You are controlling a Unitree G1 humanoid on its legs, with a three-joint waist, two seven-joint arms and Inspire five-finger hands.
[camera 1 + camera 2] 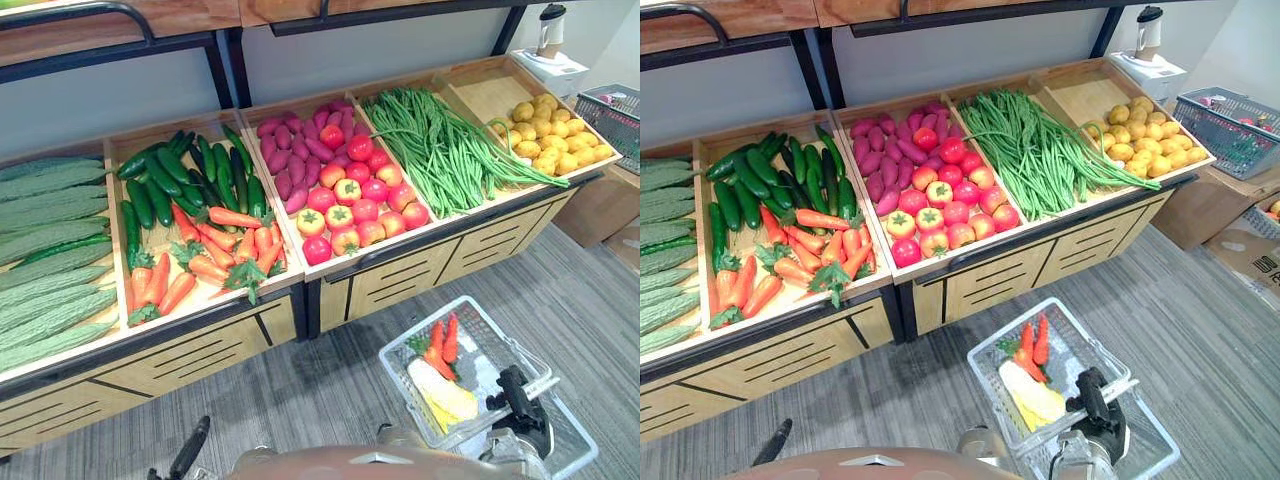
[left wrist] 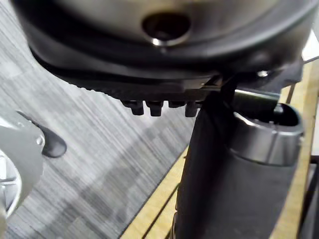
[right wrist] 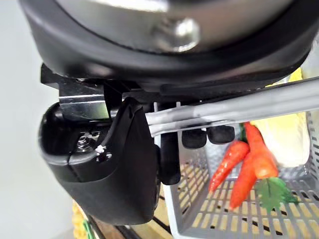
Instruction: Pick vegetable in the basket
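Three carrots point(image 1: 451, 338) and one pale cabbage point(image 1: 440, 395) lie in the one grey basket point(image 1: 500, 335); the right hand point(image 1: 520, 400) is clenched round its handle point(image 3: 234, 109), while the left hand point(image 1: 190, 450) hangs slack, holding nothing

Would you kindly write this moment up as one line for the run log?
right hand: shut on basket handle | basket: carrots, pale vegetable inside | left hand: open, low, holding nothing
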